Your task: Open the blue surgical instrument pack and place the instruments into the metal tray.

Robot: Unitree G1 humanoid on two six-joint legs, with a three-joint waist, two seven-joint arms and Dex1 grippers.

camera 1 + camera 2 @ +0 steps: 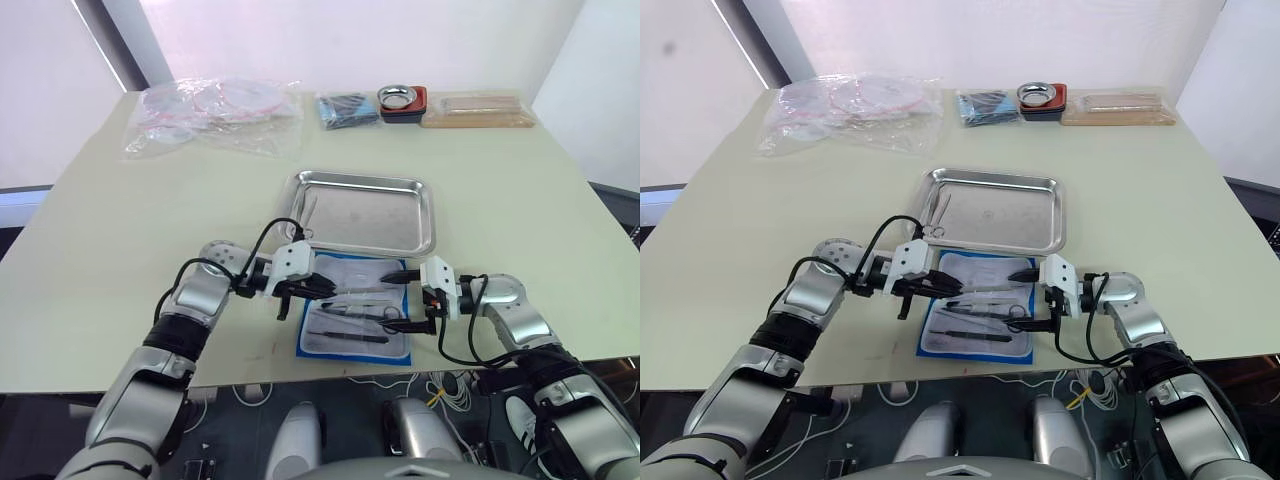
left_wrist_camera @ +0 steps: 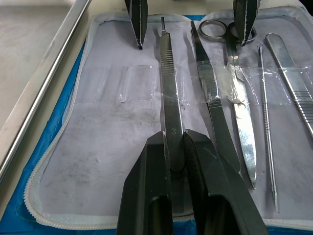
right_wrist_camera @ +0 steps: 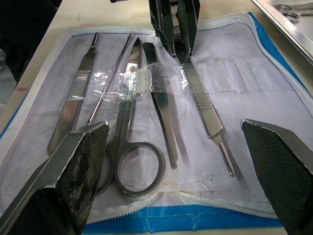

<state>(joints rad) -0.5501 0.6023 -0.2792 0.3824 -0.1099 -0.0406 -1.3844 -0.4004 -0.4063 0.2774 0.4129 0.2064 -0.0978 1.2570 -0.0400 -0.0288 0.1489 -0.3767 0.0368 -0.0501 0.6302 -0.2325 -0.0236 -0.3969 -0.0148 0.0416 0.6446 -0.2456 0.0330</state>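
Your left gripper (image 2: 175,147) has its jaws clenched on a slim silver scalpel handle (image 2: 168,93), one of the instruments lying in the opened blue surgical instrument pack (image 1: 355,312). Your right gripper (image 1: 408,297) hovers over the pack's other end, jaws spread wide and holding nothing. The pack lies on the pale bench (image 1: 520,190) just before the shiny rectangular metal tray (image 1: 425,225), where one ring-handled tool (image 1: 939,218) rests.

You have five instruments (image 3: 161,112) in the open blue surgical instrument pack (image 1: 355,320): two scalpel handles, one scissors, one forceps, one thin probe. One more instrument (image 1: 937,222) lies in the one metal tray (image 1: 365,212), at 12 o'clock from the pack.
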